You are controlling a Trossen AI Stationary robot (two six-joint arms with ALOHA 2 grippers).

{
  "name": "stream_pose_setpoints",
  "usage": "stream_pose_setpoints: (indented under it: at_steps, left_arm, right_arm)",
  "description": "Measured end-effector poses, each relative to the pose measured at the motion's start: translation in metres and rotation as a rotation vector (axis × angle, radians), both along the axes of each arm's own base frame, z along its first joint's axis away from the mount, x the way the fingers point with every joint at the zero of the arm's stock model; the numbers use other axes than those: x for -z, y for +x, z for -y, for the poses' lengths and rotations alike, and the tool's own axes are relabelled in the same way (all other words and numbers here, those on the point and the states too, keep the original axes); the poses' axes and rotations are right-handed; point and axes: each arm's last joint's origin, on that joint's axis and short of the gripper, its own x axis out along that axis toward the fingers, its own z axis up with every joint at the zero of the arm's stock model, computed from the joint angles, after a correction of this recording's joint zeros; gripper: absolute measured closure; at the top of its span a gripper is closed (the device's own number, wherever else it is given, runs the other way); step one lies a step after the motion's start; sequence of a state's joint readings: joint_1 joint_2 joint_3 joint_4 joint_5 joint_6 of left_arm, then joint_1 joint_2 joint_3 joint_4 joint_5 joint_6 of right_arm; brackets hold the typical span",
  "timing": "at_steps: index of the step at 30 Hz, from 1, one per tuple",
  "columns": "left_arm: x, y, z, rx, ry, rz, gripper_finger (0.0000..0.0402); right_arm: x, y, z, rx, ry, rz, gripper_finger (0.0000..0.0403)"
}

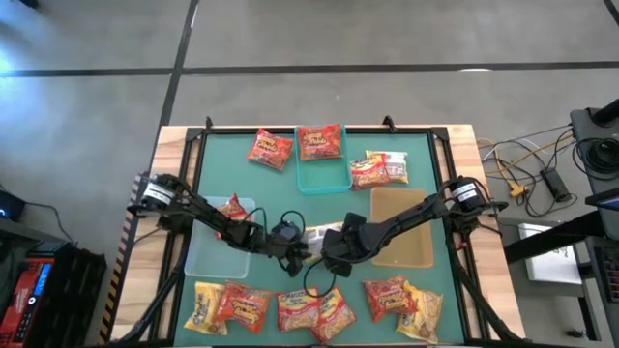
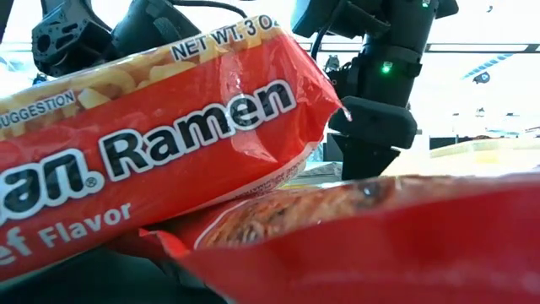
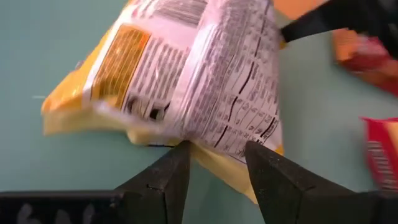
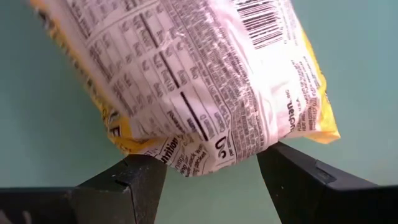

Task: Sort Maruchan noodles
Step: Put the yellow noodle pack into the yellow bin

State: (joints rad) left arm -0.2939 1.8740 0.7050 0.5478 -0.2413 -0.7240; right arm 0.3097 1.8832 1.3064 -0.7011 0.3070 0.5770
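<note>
Between the two end effectors, at the middle of the green worktop (image 1: 290,193), we see one yellow packet (image 1: 319,235) lying back-side up, its white printed panel showing. The left end effector (image 3: 214,171) has its fingers at one edge of that packet; the right end effector (image 4: 211,177) stands at the opposite edge. Both sets of fingers stand apart with the packet's edge between or just over them, and we cannot tell whether either one actually pinches the film.

Our largest worry is a tug from both sides: if both hold and move apart, the thin crinkly film could stretch, tear or slip free. Next, a hold on only a floppy corner may let the packet swing and drop short of a bin. Smaller still, the arms sit near each other and could bump.

As for materials, the worktop is flat and matte. Beyond the end effectors lies a teal bin (image 1: 324,159), on the left arm's side a clear bin (image 1: 218,242) and on the right arm's side a tan bin (image 1: 401,227), all rigid and rectangular. Red packets (image 1: 247,306) lie in a row nearer the front edge, glossy, puffy and wrinkled, with brittle noodle blocks inside, we judge.
</note>
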Motion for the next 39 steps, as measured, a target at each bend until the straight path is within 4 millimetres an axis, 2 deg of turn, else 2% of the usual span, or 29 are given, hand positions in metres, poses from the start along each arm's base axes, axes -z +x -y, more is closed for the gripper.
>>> stream_pose_setpoints:
  at_steps: [6, 14, 20, 24, 28, 33, 39]
  left_arm:
    - [-0.008, 0.003, 0.004, 0.088, -0.071, 0.062, 0.026]
    - [-0.021, 0.002, 0.005, 0.15, -0.042, 0.098, 0.026]
    - [-0.029, -0.007, 0.001, 0.152, 0.013, 0.026, 0.026]
    - [-0.028, -0.014, -0.013, 0.004, 0.089, -0.07, 0.026]
    - [-0.029, -0.013, -0.027, -0.069, 0.097, -0.075, 0.026]
    - [-0.027, -0.012, -0.041, -0.047, 0.04, -0.087, 0.026]
    - [-0.022, -0.022, -0.066, 0.004, -0.129, -0.038, 0.026]
  right_arm:
    - [0.0, -0.001, -0.001, -0.014, 0.025, -0.018, 0.017]
    - [-0.005, -0.005, -0.001, -0.014, 0.066, -0.094, 0.017]
    - [-0.014, -0.004, -0.006, -0.036, 0.105, -0.091, 0.017]
    - [-0.014, -0.005, -0.006, -0.035, 0.103, -0.099, 0.017]
    - [-0.014, -0.005, -0.007, -0.04, 0.102, -0.101, 0.017]
    - [-0.013, -0.007, -0.01, -0.069, 0.092, -0.113, 0.017]
    - [-0.013, -0.009, -0.013, -0.13, 0.076, -0.122, 0.017]
